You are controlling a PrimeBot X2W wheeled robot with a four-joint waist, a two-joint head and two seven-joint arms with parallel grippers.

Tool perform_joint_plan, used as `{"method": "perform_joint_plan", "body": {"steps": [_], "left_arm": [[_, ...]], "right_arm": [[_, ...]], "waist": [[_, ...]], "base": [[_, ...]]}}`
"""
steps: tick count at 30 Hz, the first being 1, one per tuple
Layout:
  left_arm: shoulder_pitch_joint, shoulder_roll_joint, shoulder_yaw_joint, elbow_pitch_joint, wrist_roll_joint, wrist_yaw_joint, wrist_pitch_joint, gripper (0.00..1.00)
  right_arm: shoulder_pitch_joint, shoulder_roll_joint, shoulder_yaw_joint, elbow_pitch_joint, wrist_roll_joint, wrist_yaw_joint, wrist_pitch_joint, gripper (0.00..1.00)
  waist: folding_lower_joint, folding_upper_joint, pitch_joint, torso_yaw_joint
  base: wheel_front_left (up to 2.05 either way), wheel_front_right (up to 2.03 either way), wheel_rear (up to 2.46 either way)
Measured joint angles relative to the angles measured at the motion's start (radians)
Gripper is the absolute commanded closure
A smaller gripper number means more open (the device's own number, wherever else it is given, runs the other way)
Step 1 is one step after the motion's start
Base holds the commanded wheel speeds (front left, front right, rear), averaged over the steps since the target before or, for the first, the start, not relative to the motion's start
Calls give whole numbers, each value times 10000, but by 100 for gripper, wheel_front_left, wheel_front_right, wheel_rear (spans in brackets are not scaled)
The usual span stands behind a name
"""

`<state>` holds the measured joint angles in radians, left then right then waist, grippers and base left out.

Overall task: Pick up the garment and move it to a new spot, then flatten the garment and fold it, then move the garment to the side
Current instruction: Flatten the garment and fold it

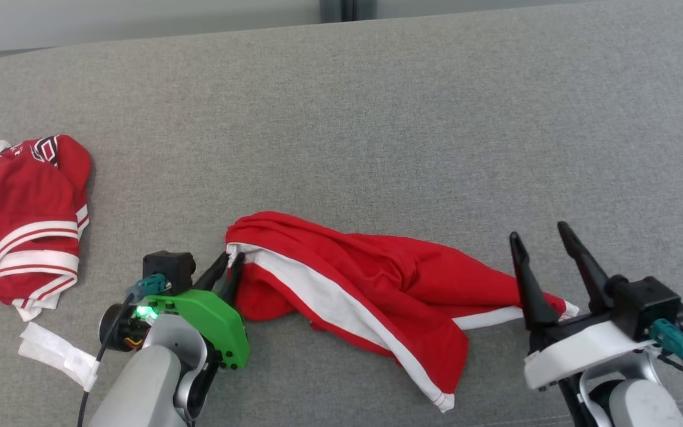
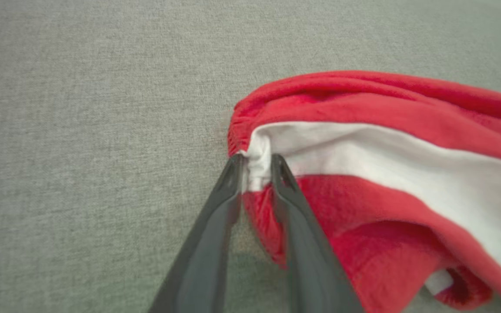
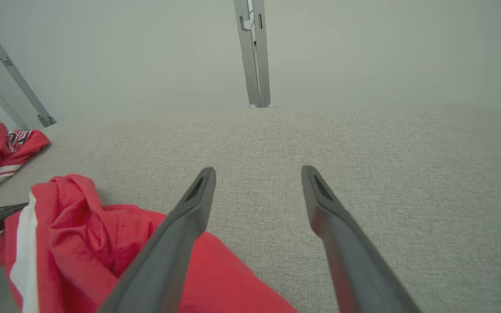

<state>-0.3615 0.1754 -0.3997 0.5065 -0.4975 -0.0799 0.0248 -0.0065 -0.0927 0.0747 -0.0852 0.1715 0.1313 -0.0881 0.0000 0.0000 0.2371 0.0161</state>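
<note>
The left gripper [image 1: 232, 258] [image 2: 255, 164] pinches a white-edged corner of the crumpled red fabric garment with a white stripe [image 1: 377, 267] [image 2: 385, 108] [image 3: 81, 226] between its two narrowly set dark fingers. From those fingertips the cloth trails across the grey woven surface [image 1: 377, 118]. The right gripper [image 1: 538, 232] [image 3: 257, 171] has its fingers spread wide, and the garment's far end lies under the finger nearer the left gripper.

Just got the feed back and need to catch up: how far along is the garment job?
Early. Nothing looks done: the red garment lies crumpled, neither flattened nor folded. In hand: the left gripper pinches its white-striped corner, while the right gripper stands open at the other end, gripping nothing. Left to do: lift and move it, flatten, fold, set aside.
</note>
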Motion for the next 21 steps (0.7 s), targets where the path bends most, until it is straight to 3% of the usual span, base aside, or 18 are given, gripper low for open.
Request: {"method": "perform_joint_plan", "body": {"steps": [10,16,20,21], "left_arm": [[-146,-13,-113,462,-36,-123,-345,100],[-240,-17,-138,508,-71,-123,-454,100],[-375,-54,-176,516,-82,-123,-531,100],[-392,-65,-184,516,-84,-123,-550,100]], "right_arm": [[961,-1118,3526,-21,-219,2,761,0],[1037,-2113,4660,-73,-249,2,1532,0],[722,-2341,4905,259,-456,2,2127,0],[639,-2326,4880,349,-468,2,2197,48]], "waist": [[0,0,-6,23],[0,0,96,50],[0,0,186,70],[0,0,196,86]], "base": [[0,0,0],[0,0,0],[0,0,0],[0,0,0]]}}
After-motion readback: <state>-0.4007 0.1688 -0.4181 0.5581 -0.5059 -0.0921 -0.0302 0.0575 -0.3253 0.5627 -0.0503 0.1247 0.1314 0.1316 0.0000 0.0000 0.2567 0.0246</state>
